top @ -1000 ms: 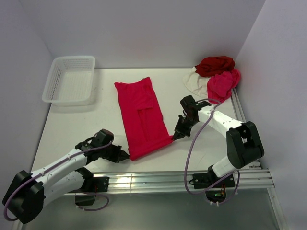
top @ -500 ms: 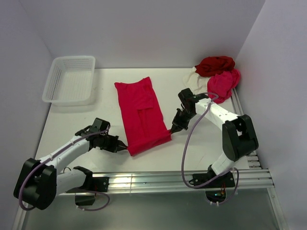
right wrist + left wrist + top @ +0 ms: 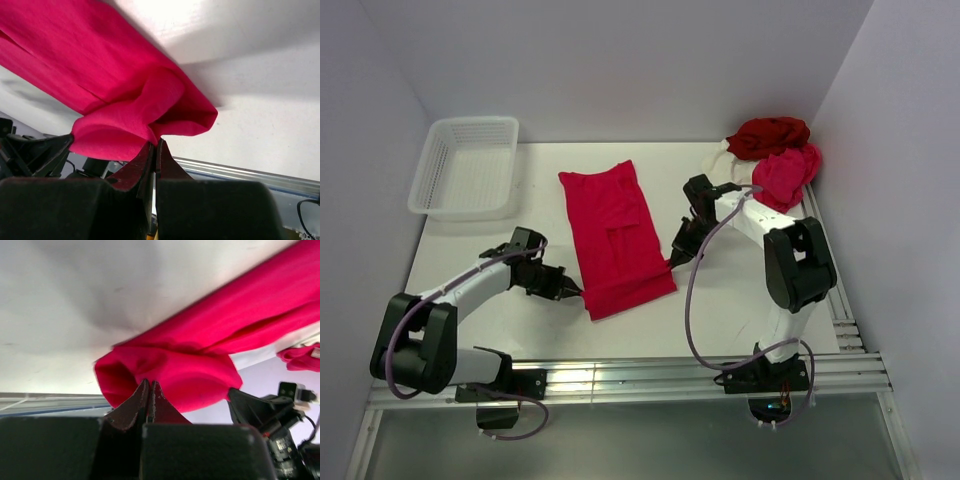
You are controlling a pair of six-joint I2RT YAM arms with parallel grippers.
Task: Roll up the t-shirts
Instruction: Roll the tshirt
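Note:
A bright crimson t-shirt (image 3: pixel 615 235), folded into a long strip, lies in the middle of the table. My left gripper (image 3: pixel 576 291) is shut on its near left corner. My right gripper (image 3: pixel 672 259) is shut on its near right corner. In the left wrist view the red cloth (image 3: pixel 200 355) bunches just beyond the pinched left gripper (image 3: pixel 150 386). The right wrist view shows the same hem (image 3: pixel 115 85) lifted and curled over the closed right gripper (image 3: pixel 156 145). More t-shirts sit heaped at the back right: dark red (image 3: pixel 768 135), pink (image 3: pixel 786 175) and cream white (image 3: pixel 723 170).
A white mesh basket (image 3: pixel 430 170) stands at the back left. White walls close in on three sides. A metal rail (image 3: pixel 650 375) runs along the near edge, in front of the arm bases.
Both grippers have carried the shirt's near hem away from the front edge toward the back. The near end now lies further in and the strip looks shorter.

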